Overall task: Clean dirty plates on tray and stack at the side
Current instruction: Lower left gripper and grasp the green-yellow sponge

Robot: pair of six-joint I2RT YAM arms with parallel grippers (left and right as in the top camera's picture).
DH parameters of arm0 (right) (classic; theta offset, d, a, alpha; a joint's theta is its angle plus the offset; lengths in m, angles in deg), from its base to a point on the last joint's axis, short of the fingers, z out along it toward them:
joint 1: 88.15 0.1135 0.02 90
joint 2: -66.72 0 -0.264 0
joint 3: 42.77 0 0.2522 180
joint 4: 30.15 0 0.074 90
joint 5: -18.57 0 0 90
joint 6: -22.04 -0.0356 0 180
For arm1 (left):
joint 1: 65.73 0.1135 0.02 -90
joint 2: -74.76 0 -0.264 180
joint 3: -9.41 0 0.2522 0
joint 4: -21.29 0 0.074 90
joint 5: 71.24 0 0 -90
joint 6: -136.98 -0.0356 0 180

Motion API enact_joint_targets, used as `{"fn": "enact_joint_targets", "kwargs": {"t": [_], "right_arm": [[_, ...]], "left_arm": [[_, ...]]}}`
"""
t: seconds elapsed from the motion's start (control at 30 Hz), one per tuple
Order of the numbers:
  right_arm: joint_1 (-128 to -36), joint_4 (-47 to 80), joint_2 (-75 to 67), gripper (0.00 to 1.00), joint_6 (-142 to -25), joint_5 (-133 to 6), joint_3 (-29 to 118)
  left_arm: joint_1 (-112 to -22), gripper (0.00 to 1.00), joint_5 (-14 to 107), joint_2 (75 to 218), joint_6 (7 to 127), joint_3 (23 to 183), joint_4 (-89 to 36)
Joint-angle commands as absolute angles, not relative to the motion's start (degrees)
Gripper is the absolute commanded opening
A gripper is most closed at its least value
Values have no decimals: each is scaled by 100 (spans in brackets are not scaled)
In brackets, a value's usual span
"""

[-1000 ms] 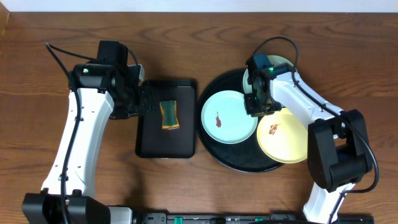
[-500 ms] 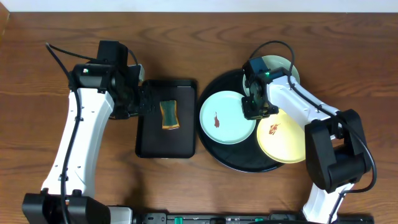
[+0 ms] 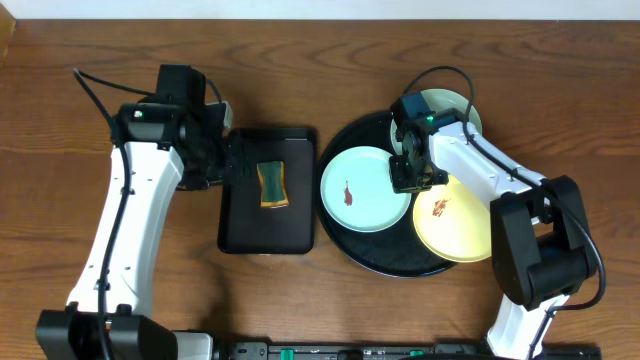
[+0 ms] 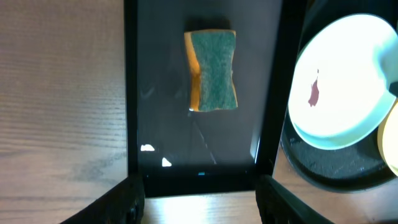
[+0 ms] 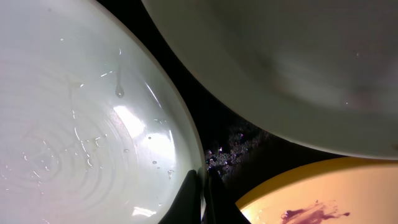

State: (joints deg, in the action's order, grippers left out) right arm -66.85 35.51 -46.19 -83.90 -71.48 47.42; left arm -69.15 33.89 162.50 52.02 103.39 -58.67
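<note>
L claw (image 4: 202,199) open, hangs over sponge (image 3: 272,185) in small tray (image 3: 240,235); sponge's long axis points away from it. On round tray (image 3: 380,262), left part: green plate (image 3: 355,195). R claw (image 3: 412,178) closed, pinching its right rim; yellow plate (image 3: 465,235) just beside. Bare desk (image 3: 600,120) further right, prob room to stack.

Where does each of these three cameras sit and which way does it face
Overhead: above the table, facing straight down; left arm and right arm show.
Left wrist: on the left arm, facing down at the sponge; left end effector, open, shows at the bottom.
Right wrist: on the right arm, close over the round tray; right end effector pinches the smeared mint plate by its rim.
Shared: that plate appears in all three.
</note>
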Motion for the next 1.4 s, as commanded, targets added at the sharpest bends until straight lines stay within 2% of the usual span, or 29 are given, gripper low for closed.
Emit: {"fn": "enact_joint_targets", "kwargs": {"t": [0.0, 0.37, 0.7, 1.37], "right_arm": [[-6657, 3571, -4682, 1, -8425, -7207, 4700], [-6657, 3566, -4682, 1, -8423, -7207, 4700], [-6657, 3566, -4682, 1, -8421, -7207, 4700], [-6657, 3547, -4682, 1, -8421, -7207, 4700]], "left_arm": [[-6907, 59, 3438, 16252, 5493, 10001, -5703], [-7274, 63, 3379, 16348, 6085, 9022, -4232], [-7986, 63, 1929, 16641, 6400, 9024, -4046], [-8225, 63, 2281, 17778, 6533, 9024, -3694]]}}
